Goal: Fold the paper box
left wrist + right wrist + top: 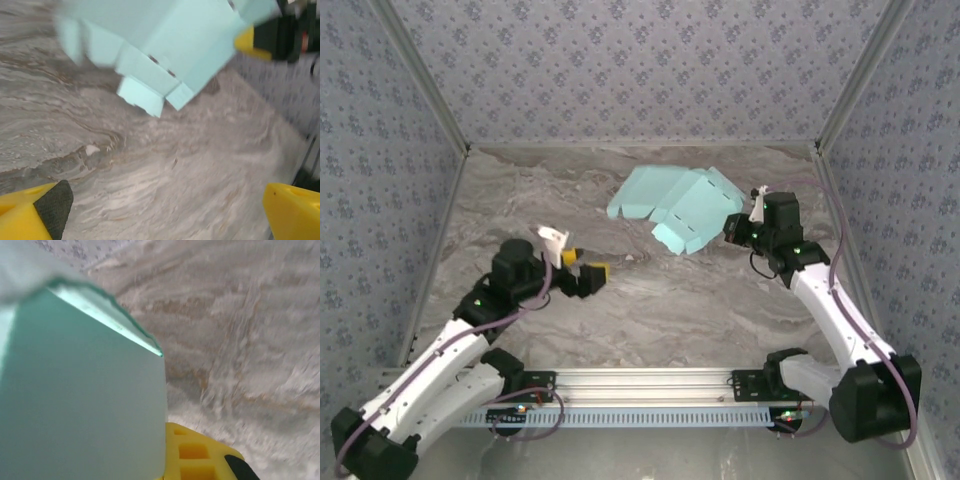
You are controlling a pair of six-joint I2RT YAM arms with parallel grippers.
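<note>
Where the top view looks down on the grey marbled table, the paper box lies far and right of centre as a mint sheet, partly creased, with its flaps spread. Its left and far edges have bare table around them, and its far edge stays apart from the patterned back wall. The right gripper is closed on the sheet's right edge, well apart from the right wall and its metal corner post. The left gripper sits well apart from the sheet, left of centre, with its yellow fingers spread wide and nothing between them. Open table runs between the two arms down to the aluminium rail at the near edge. A small white piece tops the left wrist, and any marking on it is too small to read.

In the left wrist view, two yellow fingertips stand far apart at the lower corners with bare marble between them. The paper box hangs blurred at the top, its stepped tabs pointing towards the camera. The right gripper's yellow tip and black body touch its upper right corner.

In the right wrist view, the mint card covers the left side, with a sharp folded edge slanting down to the right. One yellow finger presses against its lower edge. To the right, the marble is blurred.
</note>
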